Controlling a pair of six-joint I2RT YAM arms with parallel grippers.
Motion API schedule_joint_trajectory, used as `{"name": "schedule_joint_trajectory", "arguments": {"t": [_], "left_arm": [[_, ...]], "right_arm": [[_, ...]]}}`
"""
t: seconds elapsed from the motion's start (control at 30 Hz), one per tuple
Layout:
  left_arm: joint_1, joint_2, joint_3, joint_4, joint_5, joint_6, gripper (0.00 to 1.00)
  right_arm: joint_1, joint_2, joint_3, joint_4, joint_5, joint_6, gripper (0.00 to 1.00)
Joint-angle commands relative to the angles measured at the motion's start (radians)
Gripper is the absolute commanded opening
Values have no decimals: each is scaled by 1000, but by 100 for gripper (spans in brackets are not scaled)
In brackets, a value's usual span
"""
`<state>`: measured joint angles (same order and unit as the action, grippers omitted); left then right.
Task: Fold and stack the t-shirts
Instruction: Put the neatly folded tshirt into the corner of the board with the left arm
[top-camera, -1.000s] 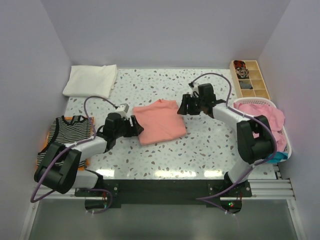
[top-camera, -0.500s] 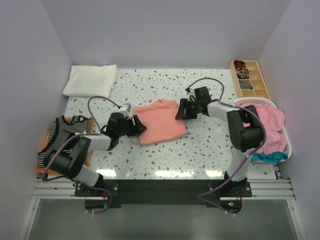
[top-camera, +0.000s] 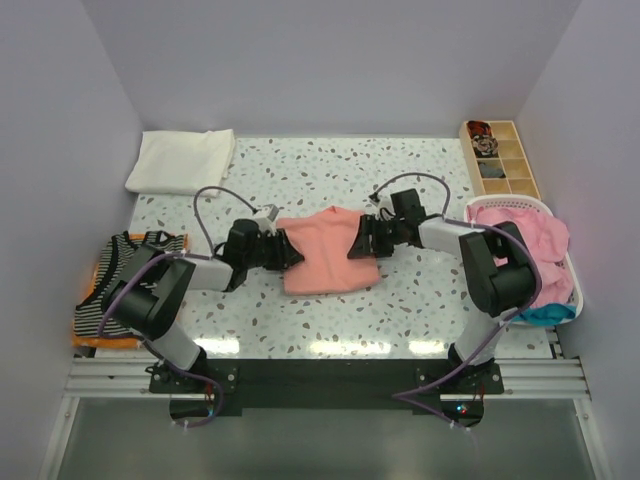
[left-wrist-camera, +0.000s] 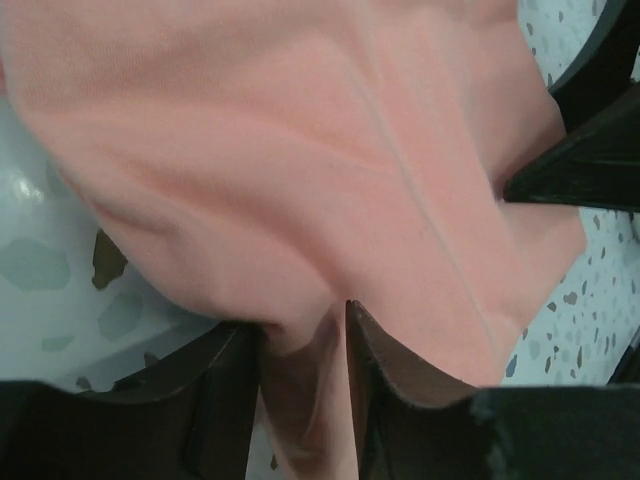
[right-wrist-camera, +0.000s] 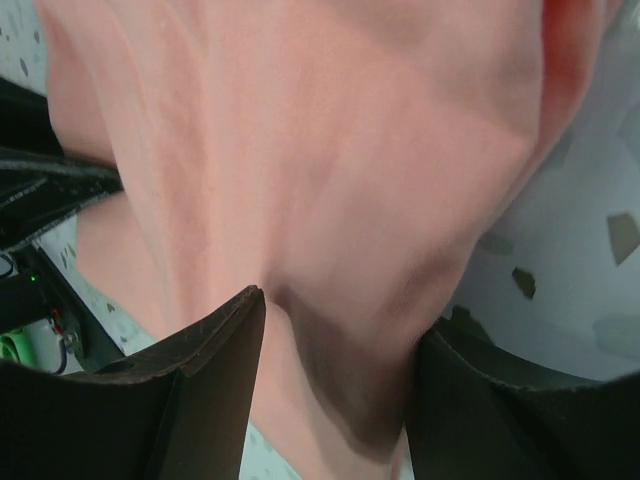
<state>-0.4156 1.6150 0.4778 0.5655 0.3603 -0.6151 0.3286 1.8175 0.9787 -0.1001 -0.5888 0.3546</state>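
Observation:
The folded salmon-pink t-shirt (top-camera: 325, 255) lies at the table's middle, its side edges bunched and raised. My left gripper (top-camera: 291, 252) is at its left edge; in the left wrist view (left-wrist-camera: 305, 335) the jaws stand close together with a fold of the shirt (left-wrist-camera: 300, 150) pinched between them. My right gripper (top-camera: 359, 243) is at the shirt's right edge; in the right wrist view (right-wrist-camera: 340, 320) its jaws stand wider apart, with a thick wad of the shirt (right-wrist-camera: 330, 150) between them. The neck label is hidden.
A folded white tee (top-camera: 182, 160) lies at the back left. A black-and-white striped tee (top-camera: 125, 275) lies on an orange mat at the left edge. A white basket (top-camera: 560, 300) with pink and teal cloth stands right, with a wooden compartment tray (top-camera: 497, 155) behind it.
The left gripper has moved right and the right gripper mainly toward the front, both still at the shirt's edges. The shirt's edges have bunched up and its outline has shifted a little right and to the front.

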Motion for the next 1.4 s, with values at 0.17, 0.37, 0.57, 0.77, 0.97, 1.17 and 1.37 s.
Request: {"name": "schedule_joint_trajectory", "arguments": {"t": [0.17,0.37,0.57,0.77,0.97,1.17,1.37], "left_arm": [[9,109,341,-251,-35,176,51],[11,54,295,-291,-90,178,63],[26,-14,219,-300,-193,198,84],[38,86,274,-262,-109,229,100],[40,227,321,-152,115,232,100],[40,307,296,-69,296,221,100],[38,328,266,-26,308,200,60]], "right_arm": [[16,-203,-107,-55,47,27,57],[13,-219,-41,-153,197,-31,57],[12,-219,-12,-156,273,-23,58],[6,-202,-12,-141,299,0,58],[3,-193,-52,-113,291,49,58],[4,-166,-68,-89,270,63,58],[3,-112,-69,-55,239,72,58]]}}
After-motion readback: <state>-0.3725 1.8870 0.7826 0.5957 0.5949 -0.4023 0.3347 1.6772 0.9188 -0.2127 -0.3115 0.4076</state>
